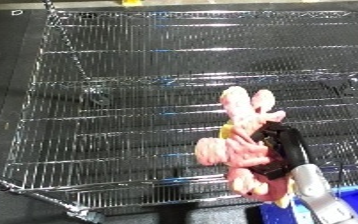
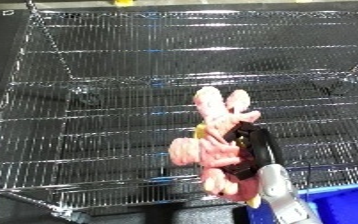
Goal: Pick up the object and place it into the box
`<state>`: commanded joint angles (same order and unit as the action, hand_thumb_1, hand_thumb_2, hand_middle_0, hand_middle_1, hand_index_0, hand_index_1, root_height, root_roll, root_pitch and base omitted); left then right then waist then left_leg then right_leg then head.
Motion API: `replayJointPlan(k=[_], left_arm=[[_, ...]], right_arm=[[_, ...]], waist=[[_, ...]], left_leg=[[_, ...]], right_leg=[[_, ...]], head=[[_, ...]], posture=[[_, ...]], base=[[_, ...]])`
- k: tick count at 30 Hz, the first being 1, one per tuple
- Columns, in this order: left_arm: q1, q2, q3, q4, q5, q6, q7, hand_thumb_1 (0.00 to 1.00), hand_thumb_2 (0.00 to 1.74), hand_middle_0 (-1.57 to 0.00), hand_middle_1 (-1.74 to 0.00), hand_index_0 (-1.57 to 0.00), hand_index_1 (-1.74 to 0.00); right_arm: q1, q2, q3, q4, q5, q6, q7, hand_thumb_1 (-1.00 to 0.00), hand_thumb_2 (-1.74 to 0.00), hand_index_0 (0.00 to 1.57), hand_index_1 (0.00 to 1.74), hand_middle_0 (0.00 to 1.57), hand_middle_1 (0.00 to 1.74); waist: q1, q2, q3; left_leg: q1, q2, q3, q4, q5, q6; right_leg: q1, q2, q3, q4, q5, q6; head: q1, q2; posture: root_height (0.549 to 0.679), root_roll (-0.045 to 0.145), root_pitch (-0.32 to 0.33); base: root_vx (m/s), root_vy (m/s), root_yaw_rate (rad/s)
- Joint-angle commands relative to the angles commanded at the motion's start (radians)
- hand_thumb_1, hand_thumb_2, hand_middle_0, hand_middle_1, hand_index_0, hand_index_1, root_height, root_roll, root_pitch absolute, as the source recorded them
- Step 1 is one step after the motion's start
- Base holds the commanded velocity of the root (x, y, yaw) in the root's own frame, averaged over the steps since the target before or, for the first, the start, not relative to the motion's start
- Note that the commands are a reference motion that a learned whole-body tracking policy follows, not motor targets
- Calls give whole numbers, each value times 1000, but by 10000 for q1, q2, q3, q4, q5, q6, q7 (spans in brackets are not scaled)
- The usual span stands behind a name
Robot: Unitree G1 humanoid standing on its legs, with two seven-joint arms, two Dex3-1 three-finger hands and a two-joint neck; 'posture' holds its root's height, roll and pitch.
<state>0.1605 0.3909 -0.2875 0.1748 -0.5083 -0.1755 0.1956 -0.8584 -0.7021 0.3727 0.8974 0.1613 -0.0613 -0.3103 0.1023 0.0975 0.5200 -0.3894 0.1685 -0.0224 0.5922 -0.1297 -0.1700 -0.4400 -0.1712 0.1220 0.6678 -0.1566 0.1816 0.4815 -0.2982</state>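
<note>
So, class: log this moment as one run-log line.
right hand: shut on pink soft toy | toy: lifted over wire rack | blue bin: lower right

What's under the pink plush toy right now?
The pink plush toy, held in the right hand, hangs over the wire rack. The blue bin sits lower right; the rack beneath the toy is hidden.

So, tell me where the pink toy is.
The pink toy is held in the right hand, low on the right of both views, in front of the wire rack and above-left of the blue bin.

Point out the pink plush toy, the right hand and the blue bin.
pink plush toy (image 1: 246,107), left eye view, upper body.
right hand (image 1: 280,150), left eye view, black palm.
blue bin (image 2: 346,200), right eye view, inner wall.
</note>
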Motion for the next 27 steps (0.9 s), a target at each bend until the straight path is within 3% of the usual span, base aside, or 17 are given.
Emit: replayJointPlan(k=[11,22,27], left_arm=[[-186,-385,247,409,128,97,41,1000,1740,-1570,-1740,-1570,-1740],[-200,-639,461,515,237,469,-110,1000,1740,-1570,-1740,-1570,-1740],[-189,-657,522,493,293,595,-162,1000,1740,-1570,-1740,-1570,-1740]], right_arm=[[3274,18,-2497,-4180,-21,-536,-660,-1000,-1740,1570,1740,1570,1740],[6306,263,-5498,-7001,-266,-892,-1194,-1000,-1740,1570,1740,1570,1740],[7504,545,-6740,-7757,-343,-1038,-1443,-1000,-1740,1570,1740,1570,1740]], waist=[[-724,-235,0],[-1423,-403,-3],[-1764,-515,-103]], left_leg=[[715,126,160,35,-97,102],[1142,208,243,280,-227,148],[1344,256,333,334,-307,167]], right_leg=[[684,13,75,-32,-12,9],[1194,67,170,-39,7,5],[1375,132,234,-114,12,15]], head=[[560,-132],[1621,-545],[2224,-944]], posture=[[631,53,-134],[626,56,-204],[626,57,-221]], base=[[-2,-16,-69],[2,-17,-35],[8,-3,-83]])
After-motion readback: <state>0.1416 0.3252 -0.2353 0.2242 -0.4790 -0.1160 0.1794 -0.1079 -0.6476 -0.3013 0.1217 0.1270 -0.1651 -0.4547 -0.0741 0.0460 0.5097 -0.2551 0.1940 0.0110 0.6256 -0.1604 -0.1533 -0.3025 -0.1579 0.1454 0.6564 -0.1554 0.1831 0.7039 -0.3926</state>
